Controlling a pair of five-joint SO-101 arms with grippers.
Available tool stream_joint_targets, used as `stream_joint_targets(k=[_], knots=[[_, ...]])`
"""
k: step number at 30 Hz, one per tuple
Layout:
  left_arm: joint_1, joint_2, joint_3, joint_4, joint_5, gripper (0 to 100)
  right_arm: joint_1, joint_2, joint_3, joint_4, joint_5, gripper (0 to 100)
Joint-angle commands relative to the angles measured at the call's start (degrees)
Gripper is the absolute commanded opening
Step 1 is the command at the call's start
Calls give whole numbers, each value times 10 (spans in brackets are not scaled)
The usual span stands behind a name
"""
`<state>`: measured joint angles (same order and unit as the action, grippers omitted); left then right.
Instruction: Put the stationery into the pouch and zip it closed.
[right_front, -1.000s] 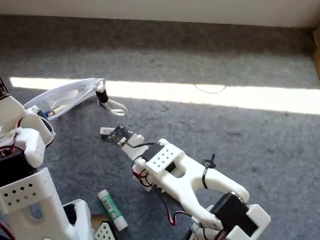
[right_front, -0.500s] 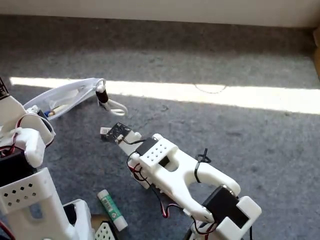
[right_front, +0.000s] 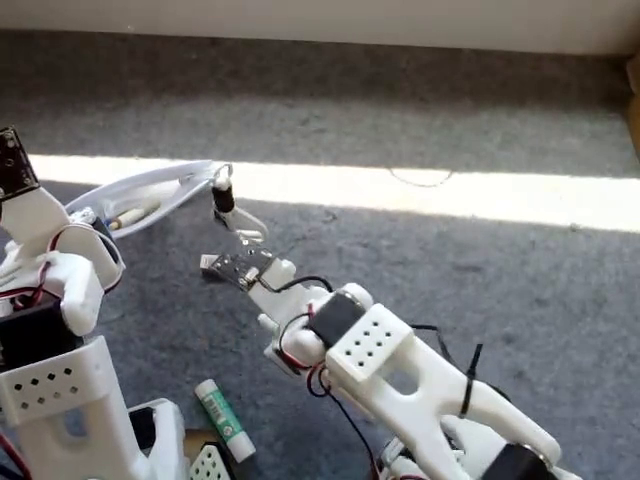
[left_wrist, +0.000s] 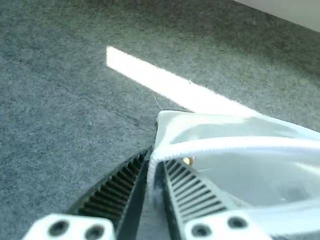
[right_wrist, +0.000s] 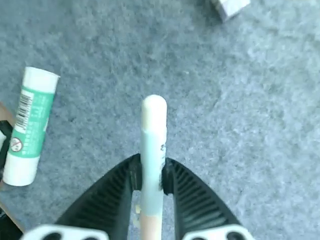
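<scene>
The clear pouch (right_front: 140, 195) lies on the carpet at the left with some stationery showing inside it. Its black zip pull and white loop (right_front: 238, 222) are at its right end. My left gripper (left_wrist: 155, 164) is shut on the pouch's (left_wrist: 240, 155) zipper edge, at the pouch's left end. Beside the wrist of my right arm (right_front: 345, 330) is a small white block (right_front: 209, 263). My right gripper (right_wrist: 150, 162) is shut on a white and pale blue pen (right_wrist: 152, 127), held above the carpet. A green and white glue stick (right_front: 224, 420) lies on the carpet, as also seen in the right wrist view (right_wrist: 30, 125).
The grey carpet has a bright sun strip (right_front: 450, 195) across it. A white wall edge (right_front: 400, 20) runs along the back. A small white block (right_wrist: 229, 7) lies beyond the pen. The left arm's base (right_front: 60, 400) fills the front left corner.
The pouch and its zip pull have shifted a little to the right with my left arm. My right arm has turned at the wrist and its rear links have swung lower and to the right.
</scene>
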<state>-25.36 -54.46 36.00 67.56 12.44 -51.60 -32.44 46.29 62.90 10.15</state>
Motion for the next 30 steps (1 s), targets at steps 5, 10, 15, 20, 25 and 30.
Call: stream_joint_targets(k=[5, 10, 15, 20, 25, 30], knots=[[64, 0, -7, -6, 6, 7, -3, -159, 8, 5, -1, 4], [112, 0, -10, -5, 7, 7, -3, -242, 5, 1, -1, 4], [146, 0, -37, -4, 23, 7, -4, -307, 3, -6, -58, 4], [167, 5, -81, 17, 34, 7, -4, -356, 7, -65, -76, 4], [196, 6, -113, 49, 35, 7, -4, -407, 7, -110, -77, 4], [197, 10, -132, 51, 35, 7, -4, -460, 7, -181, -77, 4]])
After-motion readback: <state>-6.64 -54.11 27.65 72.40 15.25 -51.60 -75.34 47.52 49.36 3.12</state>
